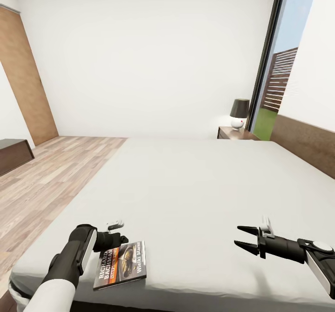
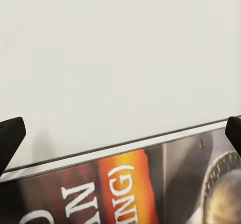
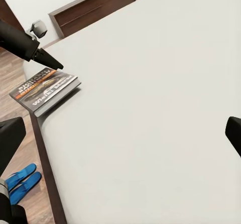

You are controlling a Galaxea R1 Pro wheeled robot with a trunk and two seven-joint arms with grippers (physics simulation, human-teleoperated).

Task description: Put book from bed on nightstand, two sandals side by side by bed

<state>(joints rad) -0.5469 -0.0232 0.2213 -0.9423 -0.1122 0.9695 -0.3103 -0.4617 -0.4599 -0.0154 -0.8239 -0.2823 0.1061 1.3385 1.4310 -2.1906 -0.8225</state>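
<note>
book (image 1: 121, 265) flat on the bed (image 1: 195, 186) near its foot corner, left gripper (image 1: 122, 235) poised just above, jaws spread. right gripper (image 1: 242, 237) hangs with jaws spread, holding nothing. sandals (image 3: 22, 183) on the floor, nightstand (image 1: 235, 133) far off: nothing done yet.

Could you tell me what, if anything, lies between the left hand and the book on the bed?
Nothing visible does. The left hand sits right at the book near the mattress corner, its fingertips open over the cover, with bare bed around them.
</note>
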